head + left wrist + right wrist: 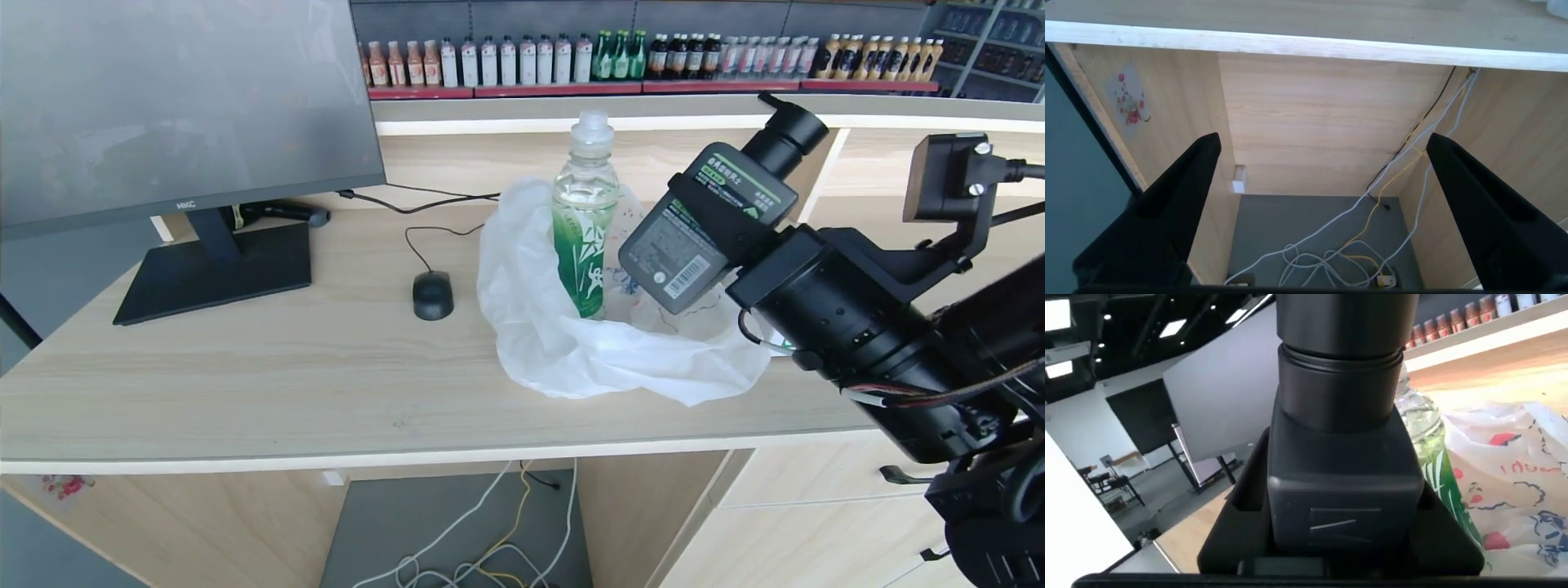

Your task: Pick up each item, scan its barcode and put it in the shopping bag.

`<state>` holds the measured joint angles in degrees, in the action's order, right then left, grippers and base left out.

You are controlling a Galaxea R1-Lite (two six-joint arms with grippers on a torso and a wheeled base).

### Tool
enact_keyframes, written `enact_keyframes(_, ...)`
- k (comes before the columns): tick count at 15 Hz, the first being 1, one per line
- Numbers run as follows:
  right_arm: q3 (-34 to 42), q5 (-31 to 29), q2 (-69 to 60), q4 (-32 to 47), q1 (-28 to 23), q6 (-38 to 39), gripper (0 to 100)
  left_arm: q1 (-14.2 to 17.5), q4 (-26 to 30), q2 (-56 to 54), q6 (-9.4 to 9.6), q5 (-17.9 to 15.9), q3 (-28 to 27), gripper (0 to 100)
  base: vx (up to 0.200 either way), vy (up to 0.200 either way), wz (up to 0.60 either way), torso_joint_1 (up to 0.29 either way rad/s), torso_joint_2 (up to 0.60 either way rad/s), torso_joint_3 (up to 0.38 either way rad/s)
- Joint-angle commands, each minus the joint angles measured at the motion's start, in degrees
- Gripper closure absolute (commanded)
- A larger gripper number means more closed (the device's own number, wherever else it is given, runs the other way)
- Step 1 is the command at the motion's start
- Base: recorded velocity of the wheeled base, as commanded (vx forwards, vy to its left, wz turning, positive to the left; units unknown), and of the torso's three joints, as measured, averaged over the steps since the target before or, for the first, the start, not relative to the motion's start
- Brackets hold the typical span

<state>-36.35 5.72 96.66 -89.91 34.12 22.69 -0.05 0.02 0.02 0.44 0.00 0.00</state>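
Above the right part of the white shopping bag (571, 351), the right gripper (755, 282) is clamped on a tilted black bottle (702, 224), barcode label facing near. A green-labelled drink bottle (584, 245) stands upright in the bag on the wooden counter (245, 384). The left gripper (1323, 155) sits below the counter's near edge, fingers spread. A mouse (433, 296) lies left of the bag.

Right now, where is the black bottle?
The black bottle is on the right of the head view, tilted in the right tool, over the bag and just right of the green bottle.
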Motion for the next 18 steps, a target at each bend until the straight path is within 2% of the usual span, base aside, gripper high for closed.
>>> enact_keyframes(1, -0.47, 0.00, -0.24, -0.09, -1.60, -0.19, 100, 0.05, 0.06, -0.02, 0.00, 0.00, 0.00, 0, 0.000, 0.000, 0.00, 0.000, 0.00, 0.000)
enact_keyframes(2, -0.74, 0.00, 0.20, -0.09, -2.48, -0.54, 100, -0.04, -0.02, -0.02, 0.00, 0.00, 0.00, 0, 0.000, 0.000, 0.00, 0.000, 0.00, 0.000)
enact_keyframes(4, -3.90, 1.14, 5.38, -0.09, -8.98, -3.61, 100, -0.04, -0.02, -0.02, 0.00, 0.00, 0.00, 0, 0.000, 0.000, 0.00, 0.000, 0.00, 0.000)
enact_keyframes(7, -9.17, 3.86, 10.30, -0.09, -14.52, -5.64, 100, -0.04, -0.02, -0.02, 0.00, 0.00, 0.00, 0, 0.000, 0.000, 0.00, 0.000, 0.00, 0.000)
enact_keyframes(10, -12.16, 4.48, 13.20, 1.14, -14.70, -9.94, 100, 0.05, -0.02, -0.02, 0.00, 0.00, 0.00, 0, 0.000, 0.000, 0.00, 0.000, 0.00, 0.000)
enact_keyframes(13, -16.38, 5.01, 13.56, 6.41, -14.26, -11.70, 100, -0.04, -0.02, -0.02, 0.00, 0.00, 0.00, 0, 0.000, 0.000, 0.00, 0.000, 0.00, 0.000)
enact_keyframes(15, -16.91, 5.09, 13.56, 9.49, -14.26, -14.34, 100, -0.04, -0.02, -0.02, 0.00, 0.00, 0.00, 0, 0.000, 0.000, 0.00, 0.000, 0.00, 0.000)
enact_keyframes(18, -17.00, 5.18, 16.02, 9.75, -14.08, -16.18, 100, 0.05, -0.02, -0.02, 0.00, 0.00, 0.00, 0, 0.000, 0.000, 0.00, 0.000, 0.00, 0.000)
